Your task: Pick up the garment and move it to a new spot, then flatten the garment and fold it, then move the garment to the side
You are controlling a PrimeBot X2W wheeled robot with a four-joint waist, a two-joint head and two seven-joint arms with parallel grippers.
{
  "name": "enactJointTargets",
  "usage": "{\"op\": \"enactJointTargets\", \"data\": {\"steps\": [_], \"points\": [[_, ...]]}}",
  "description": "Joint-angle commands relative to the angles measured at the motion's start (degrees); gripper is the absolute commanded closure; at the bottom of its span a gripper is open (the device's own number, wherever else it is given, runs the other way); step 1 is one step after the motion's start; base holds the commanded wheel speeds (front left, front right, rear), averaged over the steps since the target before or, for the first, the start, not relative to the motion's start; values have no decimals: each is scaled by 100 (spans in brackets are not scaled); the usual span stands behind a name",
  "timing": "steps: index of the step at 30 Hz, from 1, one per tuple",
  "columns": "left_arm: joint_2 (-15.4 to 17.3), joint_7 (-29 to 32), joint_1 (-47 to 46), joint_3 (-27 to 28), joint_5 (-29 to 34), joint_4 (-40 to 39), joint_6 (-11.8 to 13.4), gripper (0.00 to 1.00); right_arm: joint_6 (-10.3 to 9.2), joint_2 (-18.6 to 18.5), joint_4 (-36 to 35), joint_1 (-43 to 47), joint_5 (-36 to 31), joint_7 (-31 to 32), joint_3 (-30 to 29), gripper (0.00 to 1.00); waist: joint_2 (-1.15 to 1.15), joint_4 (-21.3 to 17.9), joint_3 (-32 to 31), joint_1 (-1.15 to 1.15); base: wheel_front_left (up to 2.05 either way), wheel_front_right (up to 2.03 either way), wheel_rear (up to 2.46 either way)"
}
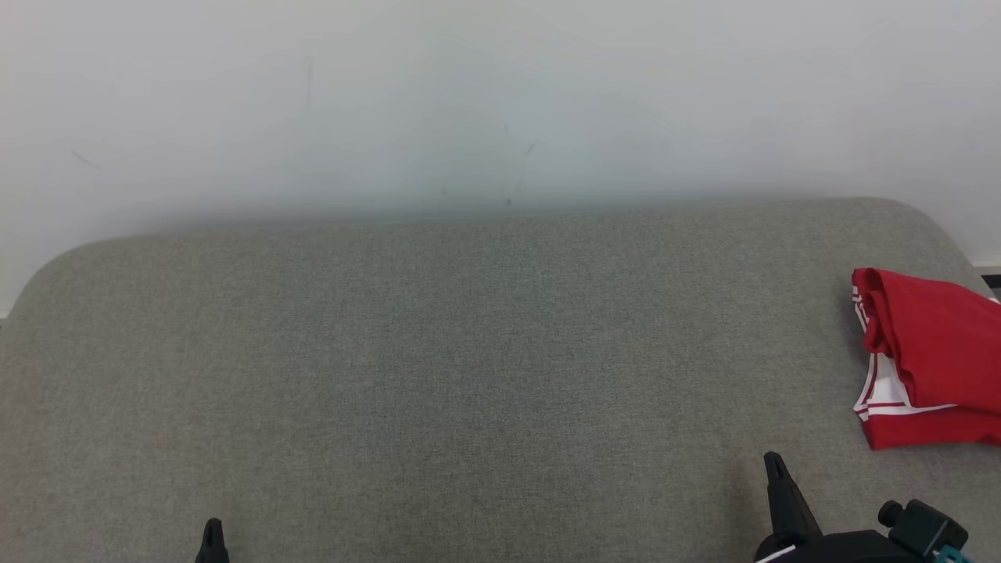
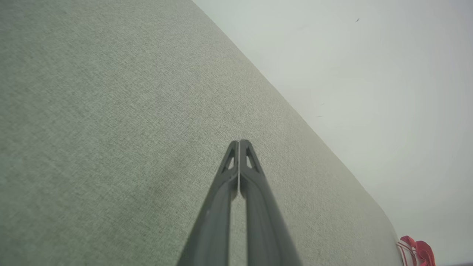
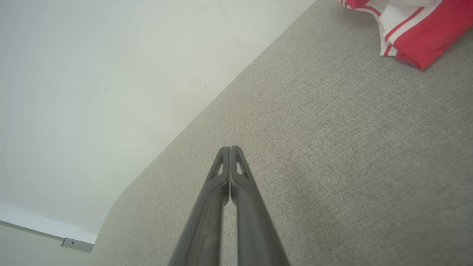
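Observation:
The garment (image 1: 934, 356) is red with white stripes and lies folded at the far right of the grey fabric surface (image 1: 469, 375), partly cut off by the head view's edge. It also appears as a small red patch, the garment (image 2: 415, 252), low right in the left wrist view, and as the garment (image 3: 417, 26) at the top right of the right wrist view. My right gripper (image 1: 774, 463) is shut with nothing in it, below and left of the garment. My left gripper (image 1: 213, 528) is shut and bare at the lower left. Fingertips meet at left gripper (image 2: 239, 142) and right gripper (image 3: 230, 148).
A pale wall (image 1: 500, 102) rises right behind the surface's far edge. The surface has rounded far corners. A strip of floor and a small bracket (image 3: 77, 244) show at the lower left of the right wrist view.

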Motion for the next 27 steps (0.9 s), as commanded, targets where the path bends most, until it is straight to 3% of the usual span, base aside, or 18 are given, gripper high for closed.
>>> {"op": "enactJointTargets", "data": {"steps": [1,27], "points": [[30,48,-167,25,-202,-77,-47,100,1,2,-81,-152,218,41,-18,100,0,3,4,0,0,0,0],[39,485,-471,73,-1800,-61,-180,100,2,4,-71,-370,1989,380,-104,100,0,53,60,0,0,0,0]]}}
